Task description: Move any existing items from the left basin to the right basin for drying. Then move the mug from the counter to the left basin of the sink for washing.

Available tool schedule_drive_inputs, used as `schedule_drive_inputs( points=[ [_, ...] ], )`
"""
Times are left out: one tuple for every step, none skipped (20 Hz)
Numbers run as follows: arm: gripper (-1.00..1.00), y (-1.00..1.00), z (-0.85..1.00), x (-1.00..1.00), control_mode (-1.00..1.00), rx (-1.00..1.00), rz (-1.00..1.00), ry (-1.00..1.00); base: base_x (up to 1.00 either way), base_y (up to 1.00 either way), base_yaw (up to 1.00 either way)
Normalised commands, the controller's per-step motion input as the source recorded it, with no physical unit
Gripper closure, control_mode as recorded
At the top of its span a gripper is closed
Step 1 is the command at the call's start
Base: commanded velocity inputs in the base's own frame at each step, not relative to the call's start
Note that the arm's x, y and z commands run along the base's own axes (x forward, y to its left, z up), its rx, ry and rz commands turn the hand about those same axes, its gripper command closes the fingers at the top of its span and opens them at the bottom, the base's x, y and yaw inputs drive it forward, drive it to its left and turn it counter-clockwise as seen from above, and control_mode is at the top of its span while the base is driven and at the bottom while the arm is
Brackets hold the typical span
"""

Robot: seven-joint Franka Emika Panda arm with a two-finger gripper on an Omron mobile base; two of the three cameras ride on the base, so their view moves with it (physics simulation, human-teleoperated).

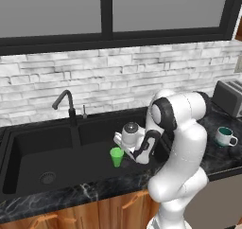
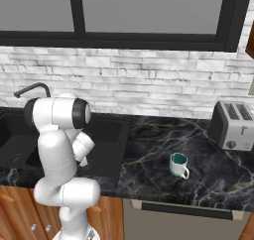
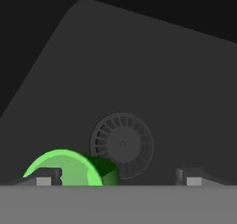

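So the green cup (image 1: 116, 156) is sitting upright down in the right basin (image 1: 101, 164) of the black sink (image 1: 28, 192), which to me reads as the first half of the job basically done. In the hand view the gripper (image 3: 119, 177) has its two tips spread wide apart, with the cup off by one tip instead of pinched between them, so I'd call it let go, nothing in its grasp. You can see the basin's round drain (image 3: 121, 144) right past the cup there too. The left basin (image 1: 40, 162) looks bare apart from its own drain. The white mug (image 2: 178, 165) is on the marble counter (image 2: 149, 169), well off to the right near the toaster (image 2: 233, 125). Next move as I see it: lift the hand straight up clear of the cup without knocking it, swing over to the mug, and line up on its body or rim.
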Motion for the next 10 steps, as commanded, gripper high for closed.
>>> schedule_drive_inputs(
  points=[
    [-1.0,0.0,0.63,0.0,-1.0,-0.02,-0.1,0.0,0.0,0.0,0.0],
    [-1.0,0.0,0.66,-0.02,-1.0,-0.01,-0.1,0.0,0.0,0.0,0.0],
    [-1.0,0.0,0.66,-0.02,-1.0,0.0,-0.1,0.0,0.0,0.0,0.0],
    [-1.0,0.0,0.67,-0.04,-1.0,0.0,-0.1,0.0,0.0,0.0,0.0],
    [-1.0,0.0,0.68,-0.04,-1.0,0.0,-0.09,0.01,0.0,0.0,0.0],
    [-1.0,0.0,0.67,-0.02,-1.0,0.0,-0.09,0.01,0.0,0.0,0.0],
    [-1.0,0.0,0.7,-0.05,-1.0,0.0,-0.09,0.0,0.0,0.0,0.0],
    [-1.0,0.0,0.72,-0.03,-1.0,0.0,-0.08,0.01,0.0,0.0,0.0],
    [-1.0,0.0,0.74,-0.01,-1.0,0.0,-0.08,0.0,0.0,0.0,0.0],
    [-1.0,0.0,0.78,0.0,-1.0,-0.01,-0.07,0.0,0.0,0.0,0.0]
  ],
)
